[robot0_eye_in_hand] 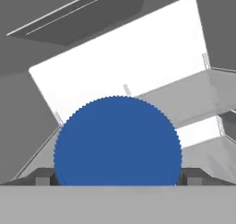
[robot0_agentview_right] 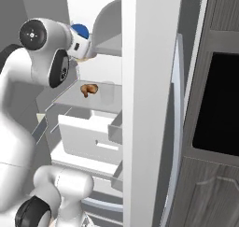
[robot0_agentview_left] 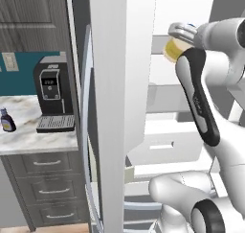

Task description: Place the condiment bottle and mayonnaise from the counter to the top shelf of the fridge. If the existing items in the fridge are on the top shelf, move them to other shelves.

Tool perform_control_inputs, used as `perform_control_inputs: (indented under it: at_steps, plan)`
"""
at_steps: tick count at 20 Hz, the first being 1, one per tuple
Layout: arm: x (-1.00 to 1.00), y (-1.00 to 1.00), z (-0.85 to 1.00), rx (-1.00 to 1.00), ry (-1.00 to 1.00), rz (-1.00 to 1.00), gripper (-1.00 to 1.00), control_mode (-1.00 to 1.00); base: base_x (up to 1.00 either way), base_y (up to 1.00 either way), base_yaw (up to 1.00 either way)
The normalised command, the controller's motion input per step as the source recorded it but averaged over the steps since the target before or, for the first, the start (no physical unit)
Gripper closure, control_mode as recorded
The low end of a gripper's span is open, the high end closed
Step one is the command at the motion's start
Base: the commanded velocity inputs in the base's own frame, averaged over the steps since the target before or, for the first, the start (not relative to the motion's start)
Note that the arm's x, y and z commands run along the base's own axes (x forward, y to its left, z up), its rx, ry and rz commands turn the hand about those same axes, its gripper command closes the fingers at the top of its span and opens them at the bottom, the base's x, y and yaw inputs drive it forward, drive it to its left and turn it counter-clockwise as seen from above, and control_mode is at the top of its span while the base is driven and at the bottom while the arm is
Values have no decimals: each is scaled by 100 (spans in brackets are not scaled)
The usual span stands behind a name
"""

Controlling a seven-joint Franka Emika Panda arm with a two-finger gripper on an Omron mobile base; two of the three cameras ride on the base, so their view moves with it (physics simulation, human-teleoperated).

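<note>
My gripper (robot0_agentview_left: 181, 37) is shut on the mayonnaise (robot0_agentview_left: 173, 48), a pale yellow jar held high at the open fridge (robot0_agentview_left: 165, 145), about level with the top shelf (robot0_agentview_right: 110, 46). In the hand view the jar's round blue ridged lid (robot0_eye_in_hand: 117, 142) sits between my fingertips (robot0_eye_in_hand: 42, 177), with a tilted pale grey shelf panel (robot0_eye_in_hand: 184, 96) beyond it. The orange-brown pastry (robot0_agentview_right: 88, 89) lies on the shelf one below the top. The dark condiment bottle (robot0_agentview_left: 6, 120) stands upright on the marbled counter (robot0_agentview_left: 28, 137), far left of the arm.
The long white fridge door (robot0_agentview_left: 122, 83) stands open between the counter and the fridge interior. A black coffee machine (robot0_agentview_left: 52, 98) is on the counter next to the door. White drawers (robot0_agentview_right: 91, 139) fill the fridge's lower part. Dark cabinets (robot0_agentview_right: 214, 104) rise to the right.
</note>
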Motion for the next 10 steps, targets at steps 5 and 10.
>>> perform_control_inputs:
  at_steps: [5, 10]
  plan:
    - [-26, 8, 0, -21, -22, 1, 100, -100, 0, 0, 0]
    - [4, 1, 16, -12, -17, 0, 100, -100, 0, 0, 0]
